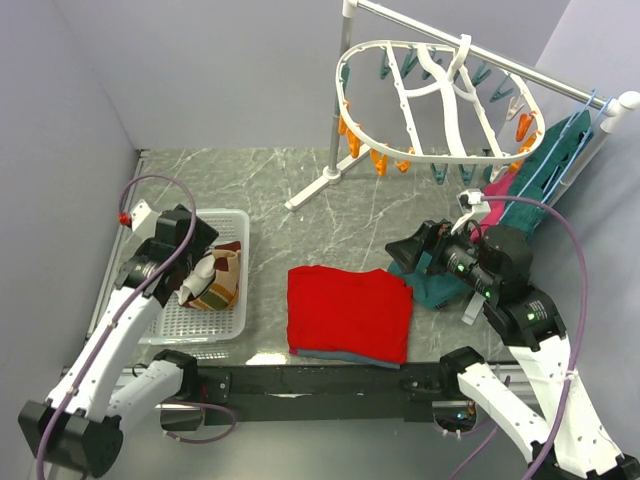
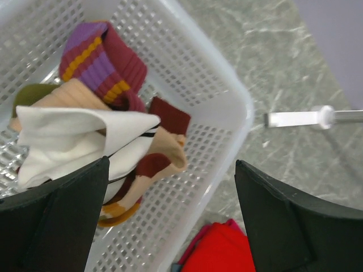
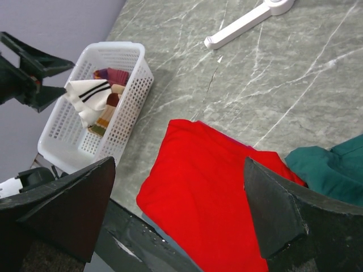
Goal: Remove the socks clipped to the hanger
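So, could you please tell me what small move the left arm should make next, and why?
I would probably lift the left end effector straight up and away from the basket. Its jaws stand open, the socks lie loose in the basket beneath it, and no sock shows clipped to the hanger, so nothing seems left to release or fetch.

Grey marble table between plain lavender walls.

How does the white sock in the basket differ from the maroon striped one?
The white sock is pale with thin black stripes; the maroon sock carries purple and orange bands. The white sock lies uppermost; the maroon sock is partly covered. Both lie in the basket.
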Controlling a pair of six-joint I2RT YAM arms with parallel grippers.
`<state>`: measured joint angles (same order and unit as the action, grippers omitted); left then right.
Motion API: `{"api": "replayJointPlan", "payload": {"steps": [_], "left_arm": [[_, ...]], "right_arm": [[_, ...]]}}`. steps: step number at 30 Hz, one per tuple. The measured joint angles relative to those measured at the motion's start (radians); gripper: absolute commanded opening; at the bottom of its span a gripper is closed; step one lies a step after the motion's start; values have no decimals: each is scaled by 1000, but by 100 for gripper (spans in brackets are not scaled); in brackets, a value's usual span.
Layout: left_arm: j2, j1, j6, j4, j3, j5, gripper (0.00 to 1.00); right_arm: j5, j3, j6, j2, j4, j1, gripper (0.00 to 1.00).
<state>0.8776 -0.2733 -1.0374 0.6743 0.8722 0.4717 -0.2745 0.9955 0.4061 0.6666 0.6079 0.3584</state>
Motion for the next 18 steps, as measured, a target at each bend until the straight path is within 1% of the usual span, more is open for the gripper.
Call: {"api": "replayJointPlan", "payload": {"steps": [4,6,8,10,12,14,15,18], "left_arm": [[70,1,-4,97,58,25,96],[66,1,-2,124,80,48,96],[16,2,34,107,81,28,96],[-71,8,95,-6,46,-93,96],[-163,8,141,-190,-33,-296,96],[-198,6,152,-352,-105,-470,96],[-187,0,151,-428,-134,-558,96],[-84,-39,159,-559,-161,-729,96]], "right_arm": [[-2,-5,0,-7,-2,3,100],[-5,-23,0,-15,-11,4,100],[-11,-52,4,-24,-17,5,100],[-23,-88,10,-30,-22,10,100],[-37,-137,29,-37,-33,27,100],[-51,-176,50,-42,-44,52,100],[-53,-202,69,-42,-63,83,100],[-51,-244,108,-26,-106,186,100]]}}
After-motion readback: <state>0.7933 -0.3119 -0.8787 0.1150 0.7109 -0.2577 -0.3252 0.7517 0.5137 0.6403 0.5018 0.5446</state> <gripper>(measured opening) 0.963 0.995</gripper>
